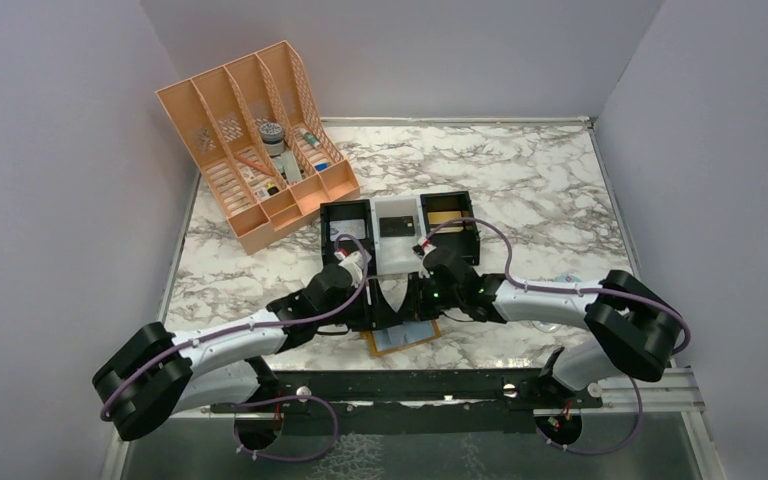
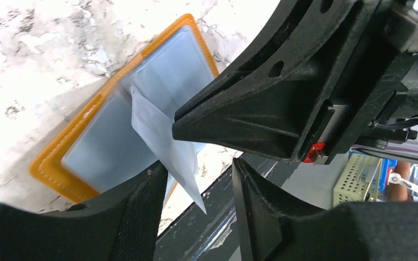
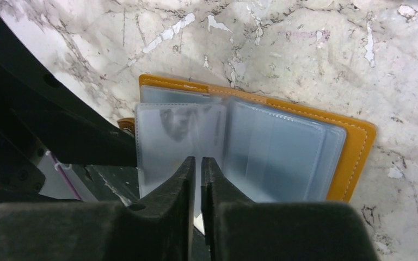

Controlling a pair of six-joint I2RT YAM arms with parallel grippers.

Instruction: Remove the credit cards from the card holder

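— Card holder (image 3: 283, 147)?
— Lying open, flat on the marble worktop (image 3: 283, 43), tan cover down, pale panels up. Row of small bins (image 1: 397, 260) just beyond it, orange file rack (image 1: 210, 140) well beyond it to the left.
— Right hand (image 3: 197, 161)?
— Over the card holder, clenched on the edge of a pale sheet (image 2: 158, 130) lifted off the panels at a slant. Card or inner leaf, cannot tell.
— Left hand (image 2: 198, 166)?
— Released, fingers parted, just beside the card holder, with the sheet's free corner hanging down between them
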